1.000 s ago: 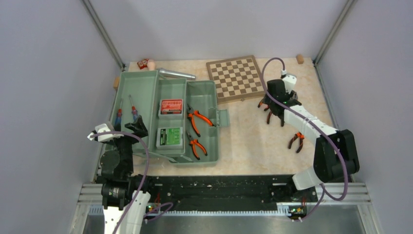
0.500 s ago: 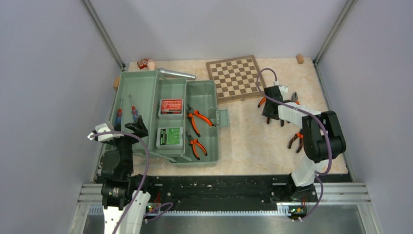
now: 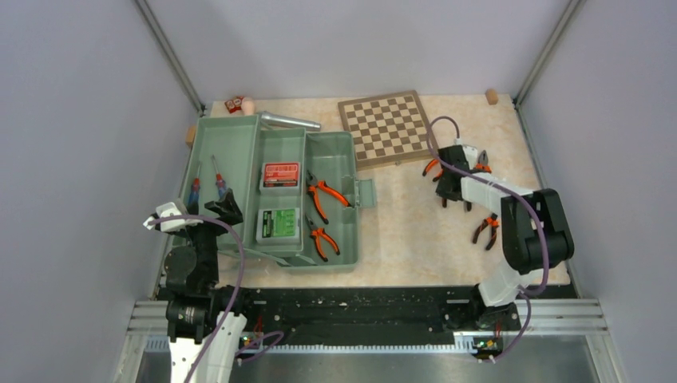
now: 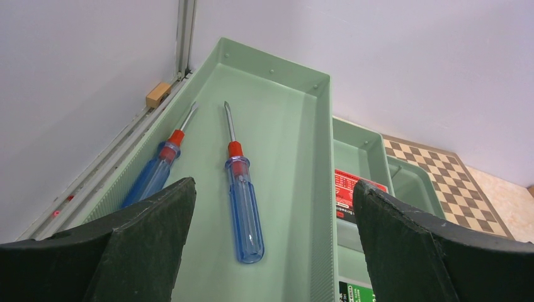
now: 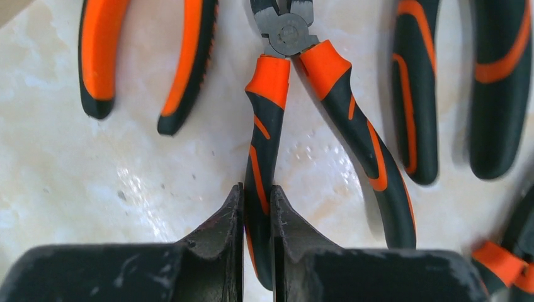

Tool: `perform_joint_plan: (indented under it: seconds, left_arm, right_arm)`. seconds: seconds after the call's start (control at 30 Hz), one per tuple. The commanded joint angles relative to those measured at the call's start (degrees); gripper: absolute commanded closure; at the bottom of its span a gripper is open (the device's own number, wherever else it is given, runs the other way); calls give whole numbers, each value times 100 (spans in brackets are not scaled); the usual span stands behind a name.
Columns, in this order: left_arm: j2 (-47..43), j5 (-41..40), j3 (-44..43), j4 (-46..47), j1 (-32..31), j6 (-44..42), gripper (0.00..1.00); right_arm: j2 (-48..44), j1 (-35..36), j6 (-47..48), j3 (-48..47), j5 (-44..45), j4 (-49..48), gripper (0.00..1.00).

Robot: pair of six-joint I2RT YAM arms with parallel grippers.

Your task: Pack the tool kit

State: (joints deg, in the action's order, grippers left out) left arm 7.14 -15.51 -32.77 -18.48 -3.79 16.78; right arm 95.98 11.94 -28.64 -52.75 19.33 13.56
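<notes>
Pinching right claw [image 5: 256, 204] grips curved, rubbery-handled pliers [image 5: 329, 80].

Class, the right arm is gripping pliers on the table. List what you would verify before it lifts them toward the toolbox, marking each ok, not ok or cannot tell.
1. Grip closed: ok, the right gripper pinches one handle of the middle pliers.
2. Both handles held: not ok, the other handle is free.
3. Clear of neighbouring pliers: cannot tell, they lie close to the free handle.
4. Destination toolbox open: ok.
5. Path clear of left gripper: ok, it is open over the screwdrivers.
</notes>
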Motion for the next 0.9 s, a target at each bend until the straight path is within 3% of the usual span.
perform_joint_plan:
  seconds: [0.0, 0.23, 0.37, 0.57, 0.87]
  left_arm:
    - [16, 4, -4, 161, -16, 10, 1]
    - [21, -1, -3, 160, -16, 10, 1]
    - [37, -12, -9, 165, -16, 10, 1]
    - [45, -27, 1, 169, -16, 10, 1]
    - [60, -42, -3, 165, -16, 2, 1]
  right_arm:
    - [-992, -45, -83, 83, 151, 140, 100]
    - [-2306, 20, -97, 103, -132, 120, 100]
    - [-2869, 424, 29, 72, -350, -31, 100]
    - [-3210, 1760, 90, -214, -64, -49, 100]
    - [-2642, 4053, -545, -698, 198, -174, 100]
